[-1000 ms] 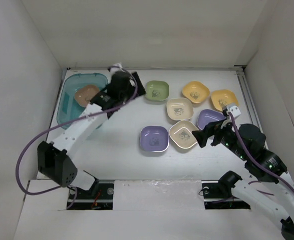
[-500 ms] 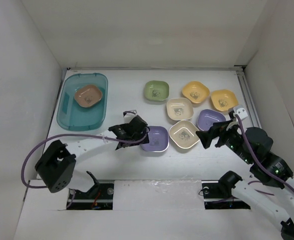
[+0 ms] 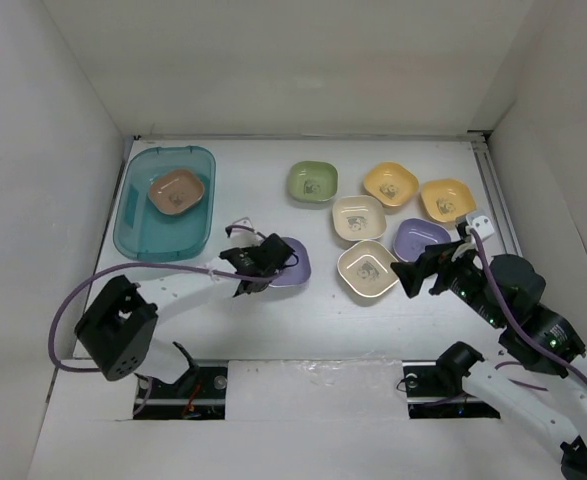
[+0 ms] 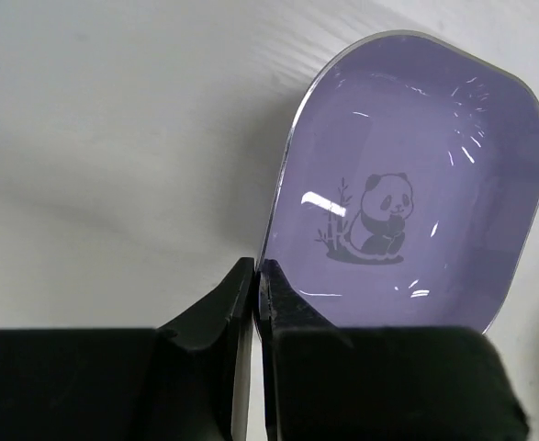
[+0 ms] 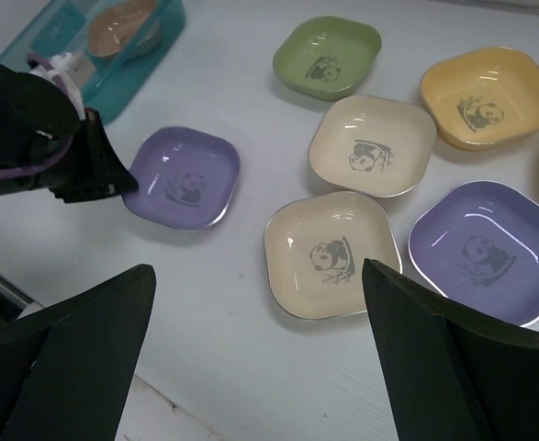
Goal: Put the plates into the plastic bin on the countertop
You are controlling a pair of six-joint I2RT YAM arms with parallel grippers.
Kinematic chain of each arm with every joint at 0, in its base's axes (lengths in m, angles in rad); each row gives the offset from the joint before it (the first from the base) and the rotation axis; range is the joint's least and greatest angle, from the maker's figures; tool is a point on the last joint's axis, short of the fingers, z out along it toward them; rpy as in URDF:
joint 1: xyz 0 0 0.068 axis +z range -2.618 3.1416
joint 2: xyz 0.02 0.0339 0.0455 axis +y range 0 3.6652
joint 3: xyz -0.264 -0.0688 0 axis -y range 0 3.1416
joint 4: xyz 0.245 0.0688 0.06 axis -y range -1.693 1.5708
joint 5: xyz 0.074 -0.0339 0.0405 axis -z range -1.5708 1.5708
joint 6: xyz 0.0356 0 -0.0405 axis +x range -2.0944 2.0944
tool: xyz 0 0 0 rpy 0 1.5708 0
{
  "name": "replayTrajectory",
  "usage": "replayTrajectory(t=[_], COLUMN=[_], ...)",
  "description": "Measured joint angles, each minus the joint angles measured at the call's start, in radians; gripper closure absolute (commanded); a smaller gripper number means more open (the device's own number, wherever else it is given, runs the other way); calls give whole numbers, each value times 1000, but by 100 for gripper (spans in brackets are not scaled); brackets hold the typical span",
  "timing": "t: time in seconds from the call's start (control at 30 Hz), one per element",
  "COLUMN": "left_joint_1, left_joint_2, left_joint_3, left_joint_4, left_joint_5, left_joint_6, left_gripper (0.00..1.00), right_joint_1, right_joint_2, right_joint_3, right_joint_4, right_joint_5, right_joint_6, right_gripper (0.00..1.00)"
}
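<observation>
Counted eight plates [image 3: 359,217]: one brown plate [image 3: 176,191] in the bin [image 3: 136,236], one purple plate [image 4: 407,184] pinched by the left gripper [image 4: 257,276], six on the countertop [image 3: 253,180], with right gripper [image 3: 413,272] gaping empty.

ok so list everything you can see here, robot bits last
plastic bin: one, translucent teal, far left of the countertop
brown plate: one, brown, inside the bin
purple plates: two, purple, one held at its rim near the middle, the other at the right
cream plates: two, cream, centre right, the second nearer the arms
yellow plates: two, yellow, side by side far right, second
green plate: one, green, far centre
countertop: one, white, under everything
left fingers: black, shut on the purple plate's rim
right fingers: black, open, above the plates
</observation>
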Motion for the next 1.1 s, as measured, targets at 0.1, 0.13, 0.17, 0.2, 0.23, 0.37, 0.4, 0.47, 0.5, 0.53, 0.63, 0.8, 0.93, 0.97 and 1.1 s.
replayTrajectory(t=[0.1,0.13,0.17,0.2,0.23,0.37,0.4,0.47,0.5,0.53,0.63,0.8,0.93,0.97,1.1], left_joint_1=[27,50,79,111,153,395,467,610,678,739,871,954,979,982,985], left_joint_2=[-54,-74,-91,-104,-116,-120,-111,-76,-45,-2,177,417,473,478,474], left_joint_3=[33,58,90,122,164,341,380,439,472,508,629,687,633,632,632], left_joint_4=[-107,-143,-166,-176,-181,-148,-134,-93,-79,-66,-29,31,43,41,63], left_joint_5=[-64,-79,-89,-97,-101,-77,-62,-32,-10,5,59,179,255,267,295], left_joint_6=[-27,-24,-16,-6,9,73,90,110,127,145,203,274,288,290,293], left_gripper=[100,100,100,100,100,100,100,100,100,100,100,100,100,100,21], right_joint_1=[0,0,0,0,0,0,0,0,0,0,0,0,0,0,0], right_joint_2=[0,0,1,3,8,40,52,79,93,103,120,114,110,111,111], right_joint_3=[-1,-2,-5,-10,-14,-47,-57,-78,-87,-95,-116,-137,-142,-142,-142], right_joint_4=[3,6,11,19,28,71,82,101,105,113,125,138,141,142,143], right_joint_5=[-2,-2,-3,-4,-4,-5,-7,-11,-14,-18,-29,-40,-44,-46,-51], right_joint_6=[0,0,0,0,0,0,0,0,0,0,0,0,-5,-7,-9], right_gripper=[0,0,0,0,0,0,0,0,0,0,0,0,0,0,0])
